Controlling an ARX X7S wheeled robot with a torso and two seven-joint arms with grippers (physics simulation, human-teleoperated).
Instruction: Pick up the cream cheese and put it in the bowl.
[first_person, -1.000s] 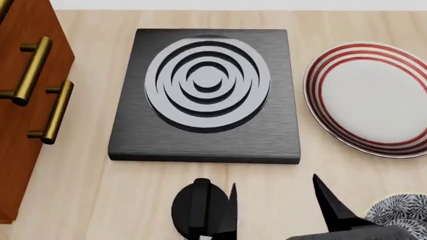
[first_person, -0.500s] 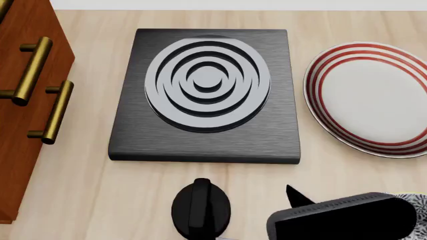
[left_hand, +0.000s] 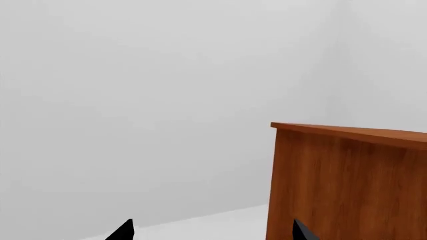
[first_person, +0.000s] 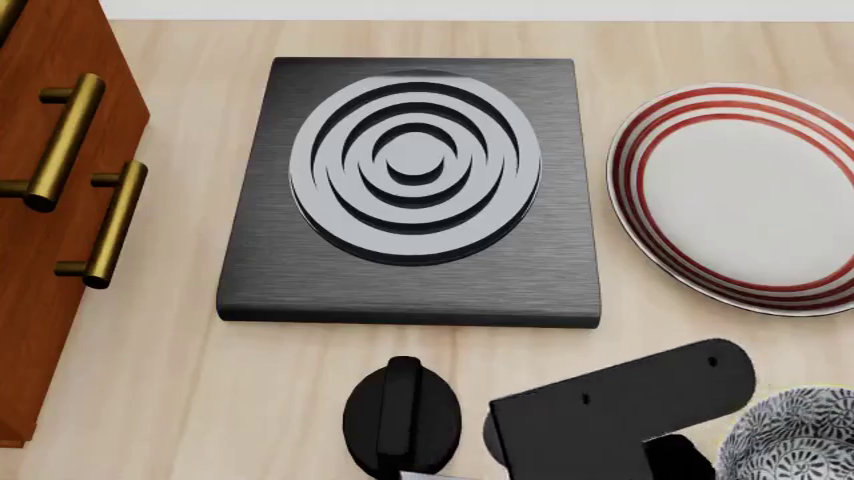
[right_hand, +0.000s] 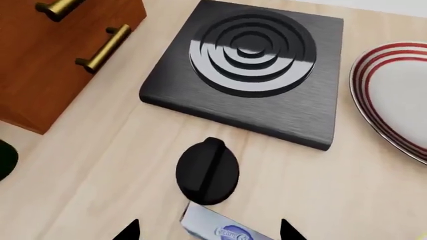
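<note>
The cream cheese (right_hand: 223, 229), a light-blue box with a dark blue oval logo, lies on the wooden counter just in front of a black knob (right_hand: 207, 171). In the right wrist view my right gripper (right_hand: 208, 232) is open, with one fingertip on each side of the box and apart from it. In the head view the box is mostly cut off by the bottom edge, to the left of my right arm (first_person: 614, 410). The grey-and-white patterned bowl (first_person: 798, 440) stands at the bottom right, next to that arm. My left gripper (left_hand: 213, 232) is open and empty, facing a pale wall.
A black stove plate with grey rings (first_person: 414, 190) lies in the middle of the counter. A red-striped white plate (first_person: 747, 200) is at the right. A wooden cabinet with brass handles (first_person: 54, 200) stands at the left and also shows in the left wrist view (left_hand: 347, 185).
My right arm has swung and tipped down. Its fingers have left the head view, where the arm's black link now lies across the bottom. More of the bowl shows.
</note>
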